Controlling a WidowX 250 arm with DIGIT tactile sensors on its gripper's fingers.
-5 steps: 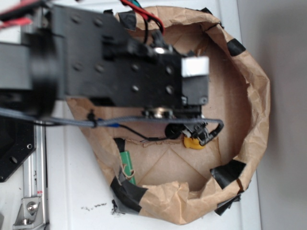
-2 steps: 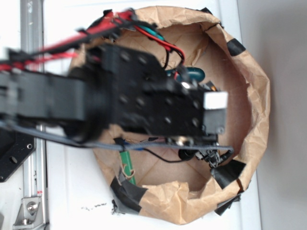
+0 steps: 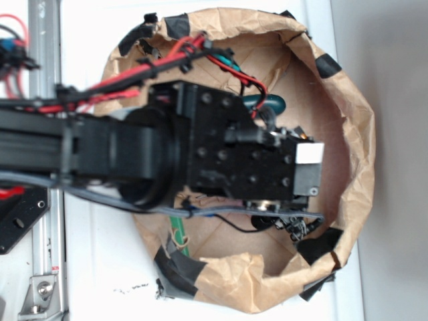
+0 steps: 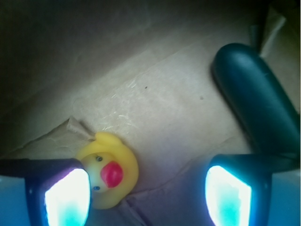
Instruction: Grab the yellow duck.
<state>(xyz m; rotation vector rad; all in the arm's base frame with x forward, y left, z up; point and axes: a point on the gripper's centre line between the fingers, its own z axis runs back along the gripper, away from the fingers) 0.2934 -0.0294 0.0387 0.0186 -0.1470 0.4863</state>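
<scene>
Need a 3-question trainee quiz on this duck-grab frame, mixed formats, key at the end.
1. True or false: in the wrist view, the yellow duck sits centred between the two fingers of the hand.
2. Multiple choice: the dark green capsule lies nearest which finger in the wrist view? A) the one at image left B) the one at image right C) neither, it is out of view.
3. Fill in: everything sits inside a bowl made of brown ____ patched with black tape.

Key
1. False: the duck lies by the finger at image left, partly behind it.
2. B
3. paper
</scene>
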